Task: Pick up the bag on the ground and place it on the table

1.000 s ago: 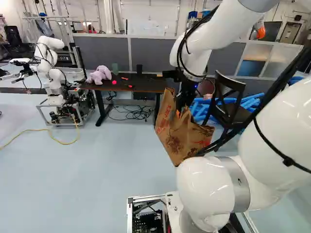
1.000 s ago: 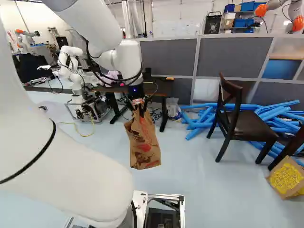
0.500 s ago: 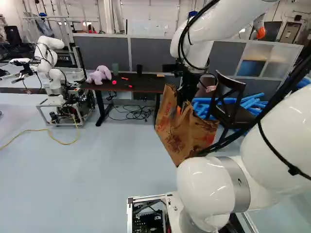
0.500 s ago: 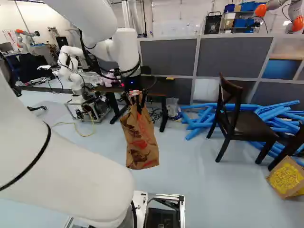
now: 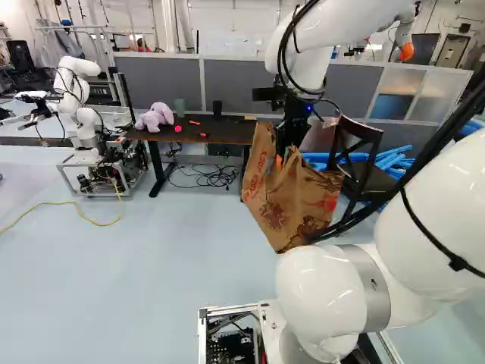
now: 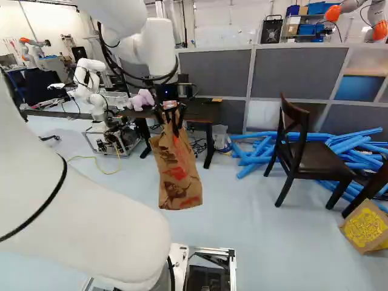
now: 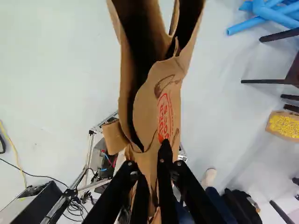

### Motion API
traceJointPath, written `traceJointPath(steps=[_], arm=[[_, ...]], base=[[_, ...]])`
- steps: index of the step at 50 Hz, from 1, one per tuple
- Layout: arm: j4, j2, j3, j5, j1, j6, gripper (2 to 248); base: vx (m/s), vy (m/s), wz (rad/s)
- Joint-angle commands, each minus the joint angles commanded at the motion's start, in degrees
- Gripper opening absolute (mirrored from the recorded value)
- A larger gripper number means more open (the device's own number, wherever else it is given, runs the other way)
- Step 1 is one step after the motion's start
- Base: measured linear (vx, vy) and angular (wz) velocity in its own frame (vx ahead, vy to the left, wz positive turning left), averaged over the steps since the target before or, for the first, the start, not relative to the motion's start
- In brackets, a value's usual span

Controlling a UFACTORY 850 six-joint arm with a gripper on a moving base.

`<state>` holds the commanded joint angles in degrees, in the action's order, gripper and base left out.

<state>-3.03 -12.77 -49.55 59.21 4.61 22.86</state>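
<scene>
Black gripper (image 5: 284,152) hangs just right of the dark table in the left base view. The brown paper bag (image 5: 292,205) hangs from it, off the floor, its top pinched and its body spread to one side. In the right base view the bag (image 6: 177,173) looks narrow, below the gripper. Seen from the wrist, the gripper (image 7: 152,161) is shut on the paper edge of the bag (image 7: 163,102), whose mouth gapes ahead of the fingers. The table (image 5: 227,134) stands beyond the bag, its right end partly hidden behind it.
On the table lie a pink plush toy (image 5: 155,117) and small red items. Another robot (image 5: 79,114) stands left of it. A dark chair (image 6: 303,148) and blue foam tubes (image 6: 254,151) are to the right, with a yellow-printed box (image 6: 367,225). A person's legs show in the wrist view.
My arm has risen with the bag held in the gripper. In the right base view both have also shifted slightly left. The base has not moved.
</scene>
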Motion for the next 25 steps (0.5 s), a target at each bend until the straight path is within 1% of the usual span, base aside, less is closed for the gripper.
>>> traceJointPath(steps=[14,25], arm=[[0.0,0.5,-3.2,3.1,-0.3,0.0,21],[0.0,0.5,-4.6,4.1,-0.4,0.0,21]], base=[[0.000,0.000,0.000],[0.000,0.000,0.000]])
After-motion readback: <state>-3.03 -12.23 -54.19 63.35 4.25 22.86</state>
